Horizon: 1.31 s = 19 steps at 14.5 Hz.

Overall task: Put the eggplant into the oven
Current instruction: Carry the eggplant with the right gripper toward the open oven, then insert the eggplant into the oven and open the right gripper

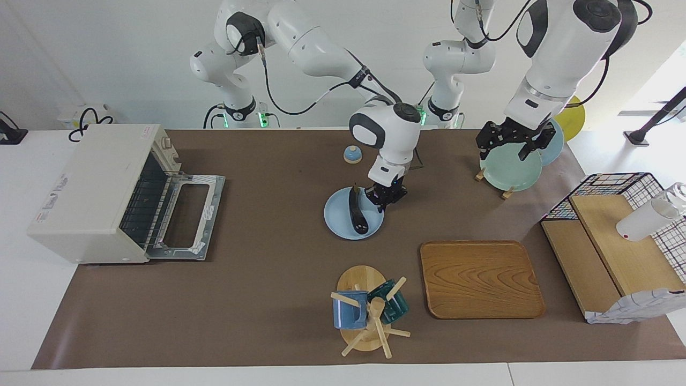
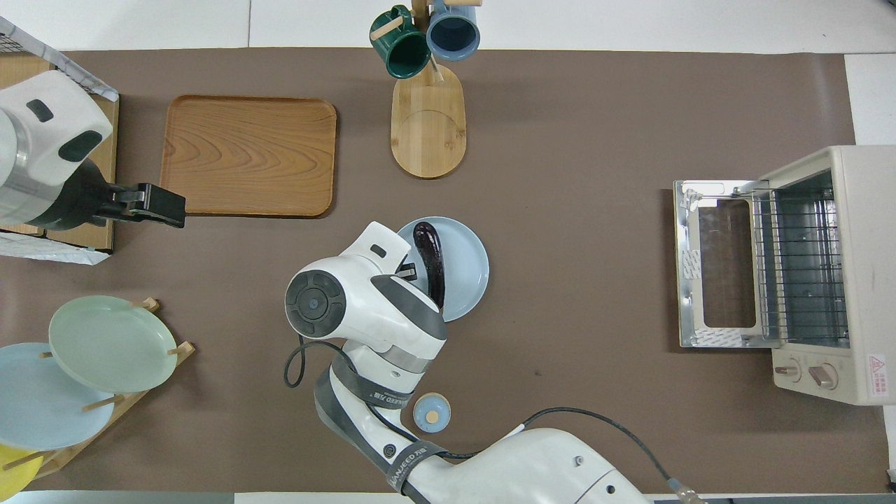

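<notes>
While the eggplant [image 1: 357, 213] lay on the blue plate [image 1: 337, 215], my right claw [image 1: 385, 202] stood pinched shut at its three o'clock in the facing view — gripping no eggplant. Lifting now risked leaving it behind, or tipping the plate. The oven [image 1: 91, 193] gaped at nine o'clock; my left claw [image 1: 505, 151] waited wide open near the green plate [image 1: 509, 172].
</notes>
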### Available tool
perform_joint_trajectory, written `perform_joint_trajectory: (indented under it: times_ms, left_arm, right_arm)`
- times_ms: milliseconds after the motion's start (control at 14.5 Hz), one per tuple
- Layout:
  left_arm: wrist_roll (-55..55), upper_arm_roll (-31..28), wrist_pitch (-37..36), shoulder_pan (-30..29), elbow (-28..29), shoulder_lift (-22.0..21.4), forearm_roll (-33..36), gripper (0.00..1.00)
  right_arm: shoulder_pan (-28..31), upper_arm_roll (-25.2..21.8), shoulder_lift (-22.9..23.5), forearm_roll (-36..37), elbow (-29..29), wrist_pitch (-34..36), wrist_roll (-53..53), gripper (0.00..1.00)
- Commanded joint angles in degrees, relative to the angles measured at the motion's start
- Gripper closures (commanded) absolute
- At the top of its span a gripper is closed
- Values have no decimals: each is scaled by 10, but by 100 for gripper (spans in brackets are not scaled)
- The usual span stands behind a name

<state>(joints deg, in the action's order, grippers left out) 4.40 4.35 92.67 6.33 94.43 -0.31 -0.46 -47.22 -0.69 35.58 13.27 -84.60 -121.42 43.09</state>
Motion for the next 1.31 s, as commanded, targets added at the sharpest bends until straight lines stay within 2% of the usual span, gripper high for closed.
perform_joint_trajectory:
  times_ms: [0, 276, 484, 760, 1037, 1244]
  left_arm:
    - [-16, 1, -14, -11, 2, -6, 13, 0]
    - [-15, 2, -18, -11, 3, -7, 10, 0]
    - [-15, 2, -33, -11, 2, -8, 7, 0]
    - [-11, 1, -35, -11, 3, -8, -1, 0]
    - [-11, 0, -35, -11, 4, -9, -9, 0]
    - [-11, 0, -34, -10, 5, -10, -9, 0]
  right_arm:
    - [28, -1, -33, 12, 3, 59, -65, 100]
    - [77, -3, -87, 25, -11, 165, -139, 100]
    - [133, -3, -151, 36, -77, 195, -192, 100]
    - [237, -3, -284, 36, -251, 137, -308, 100]
    - [319, -2, -351, 36, -340, 97, -376, 100]
    - [386, -2, -382, 36, -387, 54, -467, 100]
